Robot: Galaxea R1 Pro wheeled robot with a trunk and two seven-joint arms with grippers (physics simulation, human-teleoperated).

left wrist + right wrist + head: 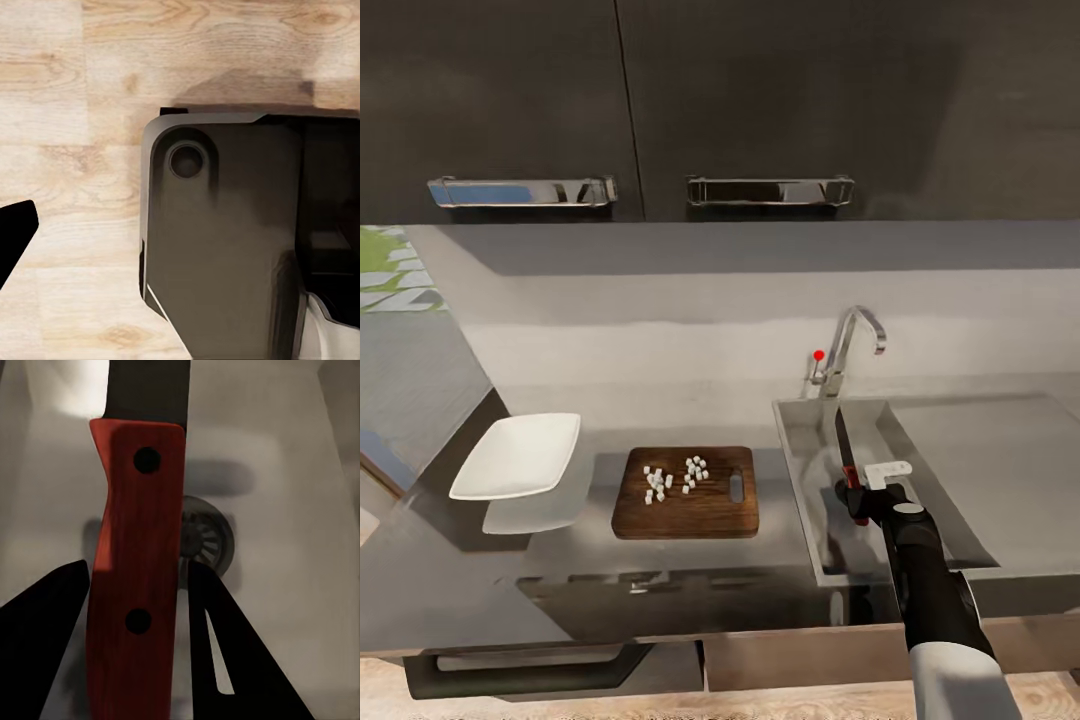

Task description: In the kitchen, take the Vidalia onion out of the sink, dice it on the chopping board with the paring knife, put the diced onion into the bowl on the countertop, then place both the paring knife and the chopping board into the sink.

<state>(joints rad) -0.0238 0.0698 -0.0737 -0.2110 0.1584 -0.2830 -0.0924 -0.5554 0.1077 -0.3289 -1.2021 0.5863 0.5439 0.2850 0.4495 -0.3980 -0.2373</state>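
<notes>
No readable text, labels, brands, numbers or signs on any surface in any view.

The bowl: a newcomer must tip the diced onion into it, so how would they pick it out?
On the grey countertop, look left of the sink, past the chopping board. The bowl is the shallow white squarish dish, the only white, empty thing there.
</notes>
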